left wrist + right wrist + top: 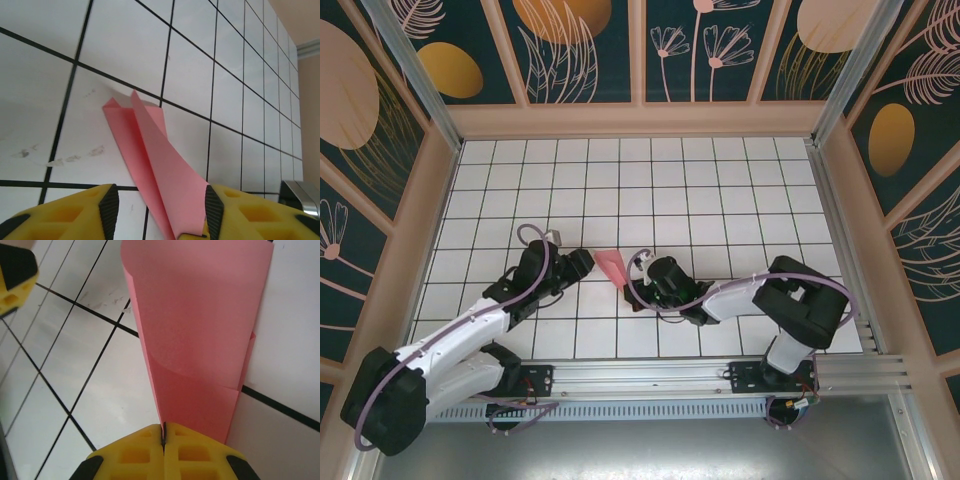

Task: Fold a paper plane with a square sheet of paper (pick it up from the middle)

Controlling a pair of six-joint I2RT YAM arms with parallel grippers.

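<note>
The square sheet of paper is folded into a narrow salmon-pink dart with a raised centre ridge, the paper plane (612, 265) (155, 155) (200, 330). It rests on the white grid table between the two arms. My right gripper (636, 287) (163, 432) is shut on the paper's narrow end, its yellow fingers pressed together. My left gripper (587, 262) (161, 207) is open and low over the table. The plane lies beyond its black pads (109, 210), touching neither. The wide tail points away, one wing curling up.
The white tiled table (670, 190) stretches far beyond the arms. Wooden walls (640, 120) with patterned panels close it in at the back and sides. An aluminium rail (720, 375) carries both arm bases at the near edge. Faint smudges (60, 160) mark the tile left of the plane.
</note>
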